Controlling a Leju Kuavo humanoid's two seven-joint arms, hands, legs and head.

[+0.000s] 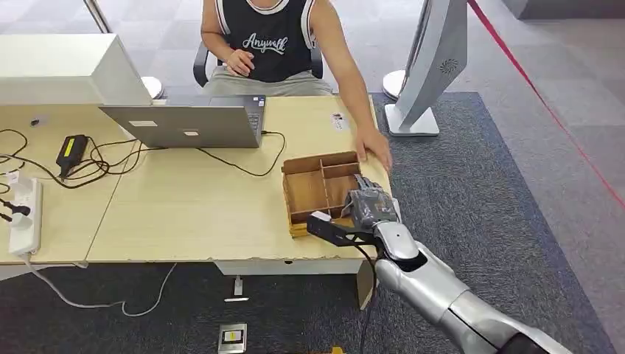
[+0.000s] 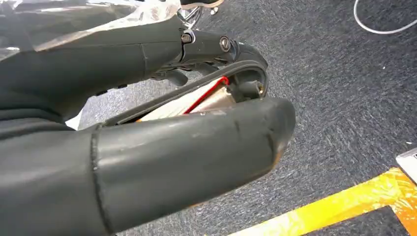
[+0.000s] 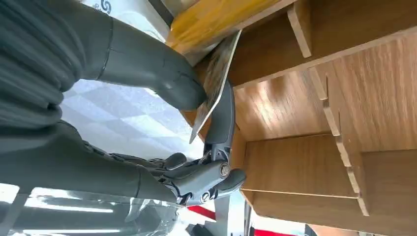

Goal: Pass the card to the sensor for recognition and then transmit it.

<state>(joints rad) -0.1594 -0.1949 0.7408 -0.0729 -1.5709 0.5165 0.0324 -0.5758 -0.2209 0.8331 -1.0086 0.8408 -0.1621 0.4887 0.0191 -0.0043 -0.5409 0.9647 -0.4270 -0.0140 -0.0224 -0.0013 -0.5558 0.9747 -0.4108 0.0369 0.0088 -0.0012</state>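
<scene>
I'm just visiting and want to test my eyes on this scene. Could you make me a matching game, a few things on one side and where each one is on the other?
Things:
1. thin pale card
2. silver open laptop
3. white power strip
4. brown wooden divided tray

Places:
A. far left edge of the desk
B. pinched by the right hand
C. desk's right end, by the person's hand
D. middle of the desk, before the person

Pairs: 1-B, 2-D, 3-A, 4-C
</scene>
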